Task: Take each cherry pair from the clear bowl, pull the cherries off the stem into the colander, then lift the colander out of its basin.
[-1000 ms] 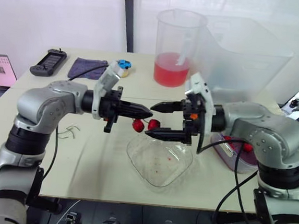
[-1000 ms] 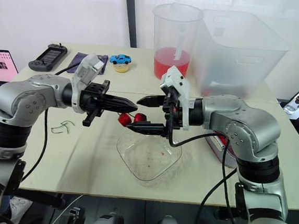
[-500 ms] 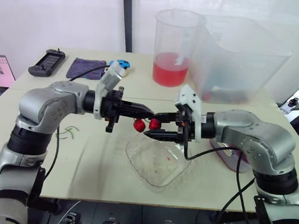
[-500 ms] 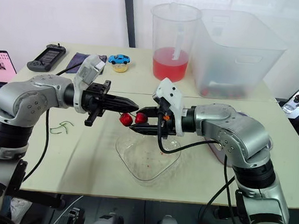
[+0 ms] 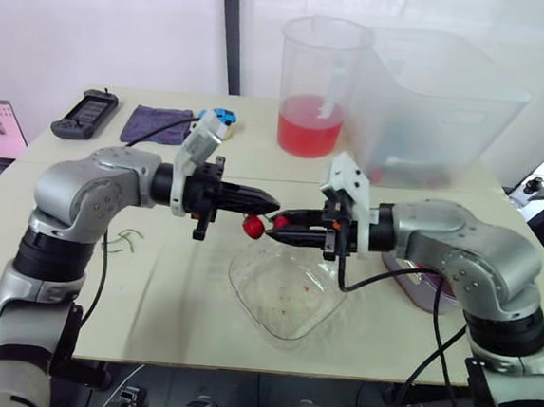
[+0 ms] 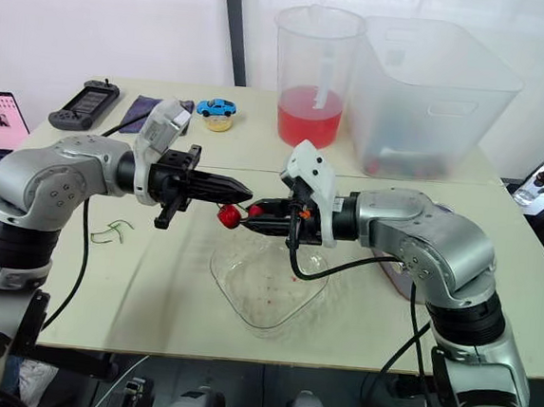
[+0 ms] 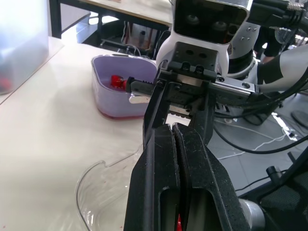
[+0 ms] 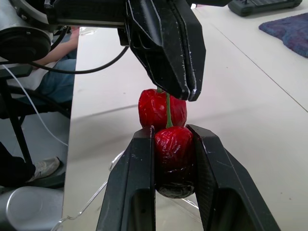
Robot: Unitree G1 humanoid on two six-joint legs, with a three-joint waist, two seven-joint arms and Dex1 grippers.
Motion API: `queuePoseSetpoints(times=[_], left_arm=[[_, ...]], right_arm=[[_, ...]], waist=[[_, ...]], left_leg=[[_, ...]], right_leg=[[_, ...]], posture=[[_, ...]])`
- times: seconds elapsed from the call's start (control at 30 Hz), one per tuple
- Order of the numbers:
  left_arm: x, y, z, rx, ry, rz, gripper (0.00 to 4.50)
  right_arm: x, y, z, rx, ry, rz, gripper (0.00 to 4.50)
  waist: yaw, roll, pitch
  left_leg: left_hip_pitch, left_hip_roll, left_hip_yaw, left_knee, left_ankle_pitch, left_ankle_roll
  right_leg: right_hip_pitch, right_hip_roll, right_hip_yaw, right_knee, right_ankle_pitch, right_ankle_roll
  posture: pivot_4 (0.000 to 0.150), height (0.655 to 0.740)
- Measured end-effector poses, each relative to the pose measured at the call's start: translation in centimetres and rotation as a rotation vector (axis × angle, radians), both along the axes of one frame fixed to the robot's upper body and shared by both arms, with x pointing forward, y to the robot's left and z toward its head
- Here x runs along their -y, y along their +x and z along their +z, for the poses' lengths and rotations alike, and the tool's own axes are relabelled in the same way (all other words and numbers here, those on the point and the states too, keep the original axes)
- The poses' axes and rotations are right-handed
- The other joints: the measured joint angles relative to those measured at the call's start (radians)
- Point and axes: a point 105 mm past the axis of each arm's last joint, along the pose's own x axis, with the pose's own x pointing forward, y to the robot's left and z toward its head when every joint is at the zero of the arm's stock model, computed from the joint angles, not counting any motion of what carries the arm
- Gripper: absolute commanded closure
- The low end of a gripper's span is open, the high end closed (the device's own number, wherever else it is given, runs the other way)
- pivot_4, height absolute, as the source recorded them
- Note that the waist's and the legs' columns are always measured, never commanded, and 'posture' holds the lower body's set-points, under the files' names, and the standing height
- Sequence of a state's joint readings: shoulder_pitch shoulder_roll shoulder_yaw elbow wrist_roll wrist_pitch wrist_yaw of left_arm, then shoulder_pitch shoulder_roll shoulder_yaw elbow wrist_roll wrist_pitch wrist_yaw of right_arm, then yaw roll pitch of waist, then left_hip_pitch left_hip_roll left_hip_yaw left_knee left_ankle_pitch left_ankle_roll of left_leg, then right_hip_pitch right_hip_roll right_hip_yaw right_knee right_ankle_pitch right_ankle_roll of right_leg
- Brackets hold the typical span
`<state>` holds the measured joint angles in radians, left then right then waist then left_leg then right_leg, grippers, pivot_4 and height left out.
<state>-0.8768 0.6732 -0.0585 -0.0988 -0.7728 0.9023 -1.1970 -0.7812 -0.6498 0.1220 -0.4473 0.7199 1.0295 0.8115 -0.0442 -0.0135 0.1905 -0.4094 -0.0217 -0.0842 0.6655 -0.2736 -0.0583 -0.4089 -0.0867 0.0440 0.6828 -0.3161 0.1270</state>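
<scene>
**Head and wrist views, read left to right.** A black handheld controller [image 5: 86, 114], a dark blue cloth [image 5: 158, 124] and a small blue toy car [image 5: 224, 116] lie at the far left of the pale counter [image 5: 178, 300].

The left jaws are pressed together on the thin green stem [image 8: 168, 109] of the red cherry pair [image 5: 264, 225]. The pair hangs in the air over the 11 o'clock rim of the clear, rounded-square plastic bowl [image 5: 288, 295].

One cherry [image 8: 153, 108] dangles free just below the left jaws' tips. The other cherry [image 8: 174, 149] sits squarely between the right jaws, which pinch it from both sides. The two sets of jaws meet tip to tip.

A clear pitcher of red liquid [image 5: 317, 88] stands at the bowl's 12 o'clock, and a large translucent tub [image 5: 443, 104] at 1 o'clock. The lilac plastic basin [image 7: 108, 98], holding red fruit, sits at 3 o'clock, partly behind the right arm.
</scene>
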Motion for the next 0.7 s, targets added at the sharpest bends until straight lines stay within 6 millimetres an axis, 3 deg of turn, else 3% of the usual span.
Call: queuePoseSetpoints(times=[0.2, 0.5, 0.6, 0.7], left_arm=[[0.0, 0.0, -0.1, -0.004, 0.001, 0.001, 4.5], [0.0, 0.2, 0.1, 0.006, -0.019, 0.004, 4.5], [0.1, 0.3, 0.1, 0.006, -0.024, 0.012, 4.5], [0.2, 0.6, 0.3, 0.01, -0.037, 0.032, 4.5]], right_arm=[[0.4, 0.0, -0.3, -0.011, -0.002, -0.009, 3.54], [4.5, 0.3, -4.1, -0.174, -0.027, -0.138, 3.54], [6.9, 0.7, -3.0, -0.165, -0.008, -0.197, 3.54], [11.9, 2.5, -1.0, -0.076, -0.082, -0.366, 3.54]], waist=[[0.001, 0.0, 0.0], [0.002, 0.0, 0.0], [0.003, 0.0, 0.0], [0.008, -0.001, 0.0]], left_leg=[[0.0, 0.0, 0.0, 0.0, 0.0, 0.0], [0.0, 0.0, 0.0, 0.0, 0.0, 0.0], [0.0, 0.0, 0.0, 0.0, 0.0, 0.0], [0.0, -0.001, 0.001, 0.001, -0.001, 0.001]], right_leg=[[0.0, 0.0, 0.0, 0.0, 0.0, 0.0], [0.001, 0.0, 0.0, 0.0, 0.0, 0.0], [0.001, 0.0, 0.0, 0.0, 0.0, 0.0], [0.001, 0.0, 0.0, -0.001, 0.0, 0.0]], posture=[[0.15, 0.7337], [0.15, 0.7337], [0.15, 0.7337], [0.15, 0.7337]])
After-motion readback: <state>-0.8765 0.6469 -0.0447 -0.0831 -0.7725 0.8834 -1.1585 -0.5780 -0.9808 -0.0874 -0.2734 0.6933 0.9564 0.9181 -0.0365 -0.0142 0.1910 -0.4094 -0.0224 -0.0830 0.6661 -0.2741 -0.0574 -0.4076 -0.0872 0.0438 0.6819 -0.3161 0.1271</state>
